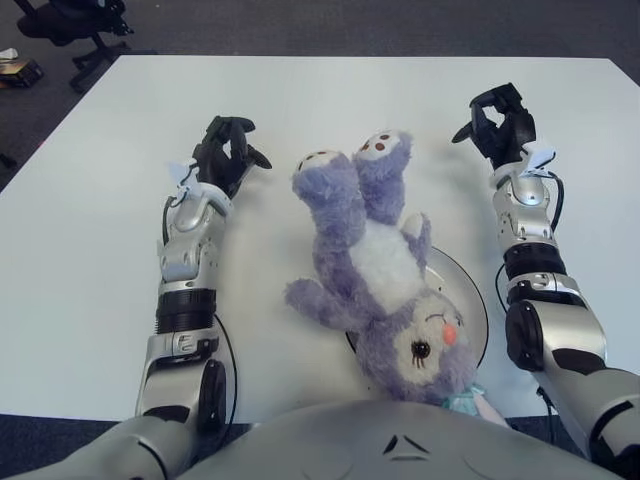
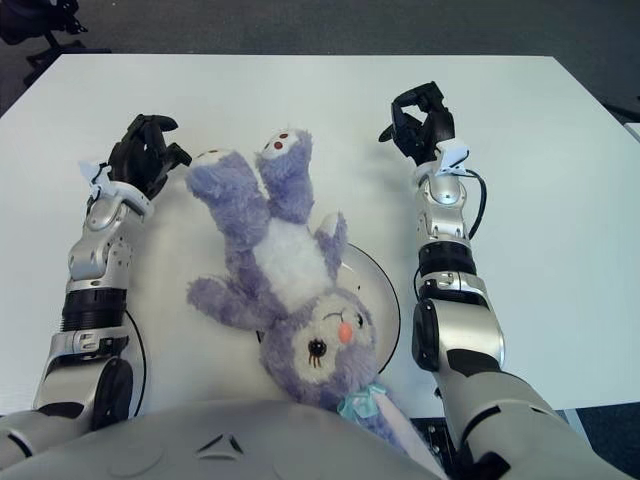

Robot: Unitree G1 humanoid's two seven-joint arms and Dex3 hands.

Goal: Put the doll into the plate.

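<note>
A purple plush doll (image 1: 368, 255) lies on its back on the white table, feet pointing away from me and head nearest my body. Its head and shoulders cover most of a white plate with a dark rim (image 1: 480, 300), while its legs stretch out over the table beyond the plate. My left hand (image 1: 228, 150) hovers left of the doll's feet, fingers loosely bent and holding nothing. My right hand (image 1: 495, 120) is up to the right of the feet, also loosely spread and holding nothing. Neither hand touches the doll.
The white table (image 1: 90, 260) spreads wide to both sides, with its far edge at the top. An office chair base (image 1: 85, 40) and a small box (image 1: 15, 72) stand on the dark floor beyond the far left corner. My torso (image 1: 400, 440) fills the bottom edge.
</note>
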